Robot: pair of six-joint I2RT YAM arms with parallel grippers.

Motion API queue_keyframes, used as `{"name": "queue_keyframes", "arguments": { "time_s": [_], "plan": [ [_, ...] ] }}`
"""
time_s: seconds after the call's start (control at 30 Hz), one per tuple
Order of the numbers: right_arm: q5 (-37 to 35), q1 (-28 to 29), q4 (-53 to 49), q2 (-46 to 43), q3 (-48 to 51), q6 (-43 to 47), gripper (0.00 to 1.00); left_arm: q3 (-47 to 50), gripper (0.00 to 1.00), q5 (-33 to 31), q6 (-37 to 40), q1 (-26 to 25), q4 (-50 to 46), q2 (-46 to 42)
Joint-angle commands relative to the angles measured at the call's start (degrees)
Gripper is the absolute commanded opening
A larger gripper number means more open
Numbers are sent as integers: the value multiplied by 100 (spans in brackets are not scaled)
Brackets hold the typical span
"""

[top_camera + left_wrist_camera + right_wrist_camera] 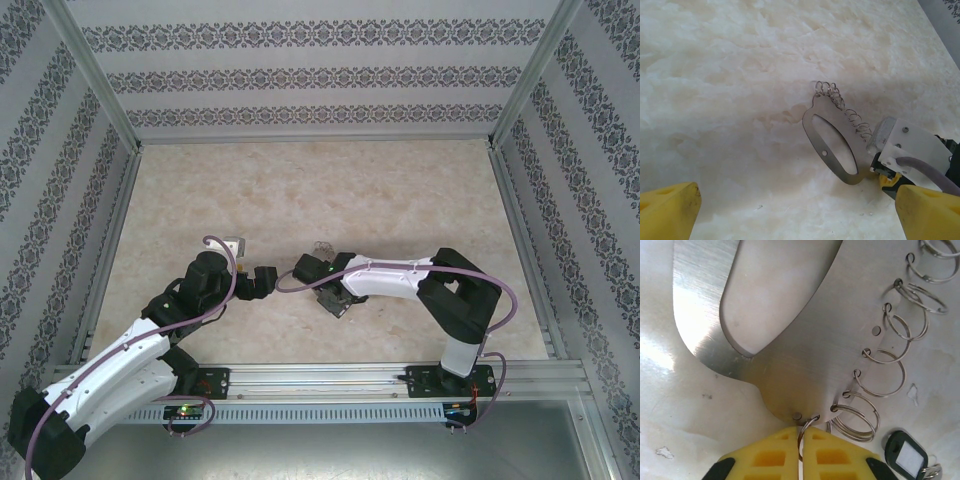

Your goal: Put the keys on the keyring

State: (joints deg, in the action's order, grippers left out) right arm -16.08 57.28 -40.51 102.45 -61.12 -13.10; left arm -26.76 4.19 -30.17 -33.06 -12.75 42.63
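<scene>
Patterned walls [300,75] enclose the marbled desk [300,190] on three sides, a metal rail [320,375] running along its near edge; the keyring [805,365], a flat grey metal loop with a row of split rings [858,436] down one edge, lies near the middle of the desk; one small key [905,458], dark-headed with a pale centre, lies on the desk just beside the nearest ring, apart from the loop; the right arm [390,278] stretches leftward low over the desk from the near right, its right gripper [801,447] pinched tight on a thin ring at the loop's end; the left arm [130,360] angles in from the near left corner, its left gripper [265,282] spread wide, facing the loop and near it.
</scene>
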Motion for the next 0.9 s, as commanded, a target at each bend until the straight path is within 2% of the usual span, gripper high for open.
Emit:
{"name": "queue_keyframes", "arguments": {
  "time_s": [0.0, 0.2, 0.4, 0.5, 0.73, 0.87],
  "plan": [
    [-127, 98, -83, -287, -45, 198, 7, -81, 100, -137, 147, -39, -181, -79],
    [312, 143, 81, -919, 32, 615, 0, -92, 100, -138, 181, -43, -184, -140],
    [825, 143, 417, -1639, 290, 941, 0, -96, 98, 139, 219, -43, -49, -252],
    [1254, 143, 841, -2174, 571, 1103, 0, -20, 94, 512, 341, -43, 243, -434],
    [1898, 73, 1807, -3360, 1232, 1099, 0, 286, 97, 1149, 354, -43, 889, -1255],
    [2345, 54, 2459, -4100, 1676, 1104, 0, 433, 94, 1903, 326, -49, 1489, -1544]
  ]
}}
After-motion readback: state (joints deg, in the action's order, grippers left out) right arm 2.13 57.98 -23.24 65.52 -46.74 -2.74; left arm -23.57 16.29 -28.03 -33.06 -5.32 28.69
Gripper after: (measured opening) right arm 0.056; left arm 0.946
